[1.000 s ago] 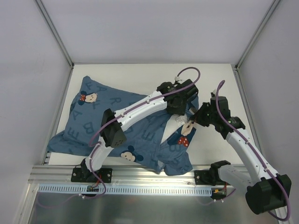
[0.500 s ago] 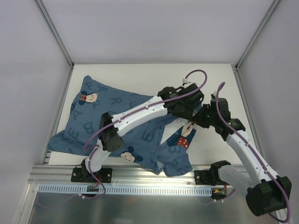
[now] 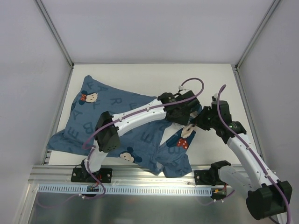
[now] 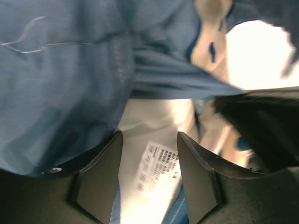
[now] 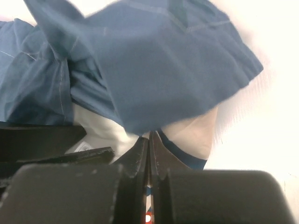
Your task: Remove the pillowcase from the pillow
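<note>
Blue printed fabric covered nearly all of the cushion. The pillowcase (image 3: 79, 128) sprawled over the left and centre of the top view, and the pillow (image 4: 140, 123) showed only as a white patch with a printed tag (image 4: 156, 170) at the case's open end, right of centre.

Over the last second the left gripper (image 3: 184, 115) had slid slightly down in the top view, staying just beside the right gripper (image 3: 198, 122). Its jaws had also spread. In the left wrist view they stood partly apart, straddling the white cushion and its tag without yet pressing on either. The right gripper had barely shifted. Its fingers were pressed together, and in the right wrist view the case's hem rose straight from their tips, so it seemed to be pinching that edge.

This looked like a handover of roles, with the right claw keeping the mouth of the case lifted while the left lined up to seize the bare pillow. The stripping itself had hardly begun, as the case was still on along its whole length.
</note>
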You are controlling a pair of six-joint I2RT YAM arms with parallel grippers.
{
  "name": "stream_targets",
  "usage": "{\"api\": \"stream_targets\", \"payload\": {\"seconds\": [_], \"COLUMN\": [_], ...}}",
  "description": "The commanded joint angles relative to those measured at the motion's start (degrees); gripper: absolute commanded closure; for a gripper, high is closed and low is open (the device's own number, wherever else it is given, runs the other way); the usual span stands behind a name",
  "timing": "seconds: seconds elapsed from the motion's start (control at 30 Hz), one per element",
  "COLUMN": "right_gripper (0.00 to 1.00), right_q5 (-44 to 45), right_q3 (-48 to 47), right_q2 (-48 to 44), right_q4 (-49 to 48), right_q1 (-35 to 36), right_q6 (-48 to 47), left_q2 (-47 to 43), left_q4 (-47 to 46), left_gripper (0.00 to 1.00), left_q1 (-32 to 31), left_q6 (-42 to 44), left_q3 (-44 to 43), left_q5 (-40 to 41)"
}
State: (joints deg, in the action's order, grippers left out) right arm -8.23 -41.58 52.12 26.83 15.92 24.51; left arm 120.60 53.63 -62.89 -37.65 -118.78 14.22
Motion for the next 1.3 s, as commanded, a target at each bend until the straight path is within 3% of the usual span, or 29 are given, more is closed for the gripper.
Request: {"api": "stream_targets", "payload": {"seconds": [0.0, 0.1, 0.27, 0.47, 0.77, 1.13, 1.27], "right_gripper": [0.99, 0.99, 0.99, 0.99, 0.99, 0.99, 0.99], "right_q5": [1.1, 1.5, 0.4, -0.4, -0.3, -0.6, -0.5], "right_q3": [0.2, 0.8, 2.2, 2.0, 1.7, 1.9, 1.8], "right_q2": [-2.9, -4.8, -5.0, -4.6, -4.8, -4.4, -5.1], "right_q4": [2.7, 4.0, 3.8, 3.4, 4.3, 4.1, 4.2], "right_q1": [-1.1, -2.8, -4.0, -3.9, -4.0, -4.0, -4.0], "right_q6": [-1.3, -2.5, -2.4, -1.8, -2.6, -2.5, -2.4], "left_q2": [-7.3, -13.8, -19.0, -15.2, -11.2, -4.0, -0.9], "left_q4": [3.2, 3.2, 2.2, 2.3, 2.4, 3.8, 6.1], "left_gripper": [0.48, 0.48, 0.48, 0.48, 0.49, 0.48, 0.41], "left_q1": [3.7, 10.2, 13.2, 9.7, -2.0, -3.2, -2.5], "left_q6": [0.5, -0.6, 1.0, 0.9, 2.8, 4.9, 3.6], "left_q3": [7.6, 17.8, 17.9, 9.9, -4.0, -5.4, -4.3], "left_q5": [6.1, 6.9, 5.3, 3.2, 10.6, 5.6, 5.0]}}
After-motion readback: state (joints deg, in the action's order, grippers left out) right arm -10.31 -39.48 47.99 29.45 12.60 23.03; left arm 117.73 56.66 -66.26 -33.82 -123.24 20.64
